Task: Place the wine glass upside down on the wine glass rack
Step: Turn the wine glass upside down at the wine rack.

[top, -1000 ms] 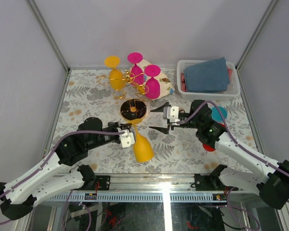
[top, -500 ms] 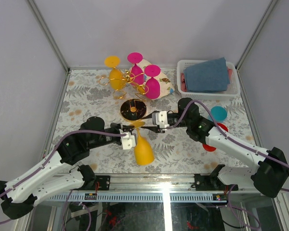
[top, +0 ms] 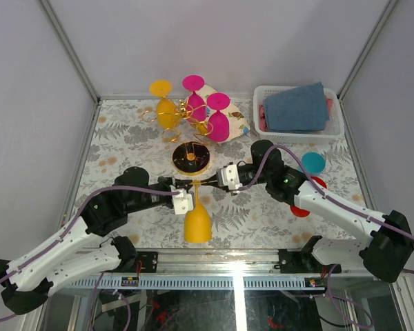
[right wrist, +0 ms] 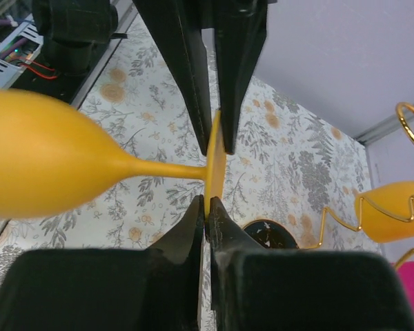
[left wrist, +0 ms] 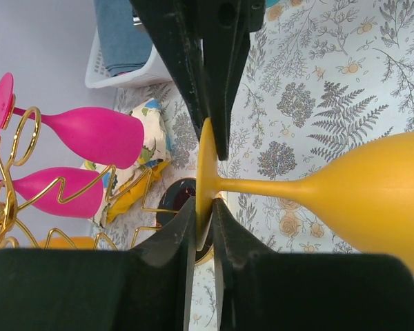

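Observation:
A yellow wine glass [top: 198, 224] hangs above the table with its bowl toward the near edge and its foot edge-on between both grippers. My left gripper [top: 190, 186] is shut on the foot's near rim, as the left wrist view shows [left wrist: 203, 210]. My right gripper [top: 205, 181] is shut on the opposite rim [right wrist: 207, 207]. The bowl [left wrist: 379, 200] points away from both sets of fingers. The wine glass rack [top: 186, 114], a gold wire tree on a round black base [top: 191, 157], stands just beyond. One yellow [top: 167, 112] and two pink glasses [top: 219, 124] hang on it upside down.
A white basket [top: 262, 93] holding blue cloth sits at the back right. A patterned cloth [top: 236, 123] lies behind the rack. A teal disc [top: 314, 163] and a red disc [top: 300, 209] lie by the right arm. Grey walls close in three sides.
My right gripper moved left to the glass's foot and shut on it. The glass swung from tilted right to hanging with its bowl straight toward the near edge.

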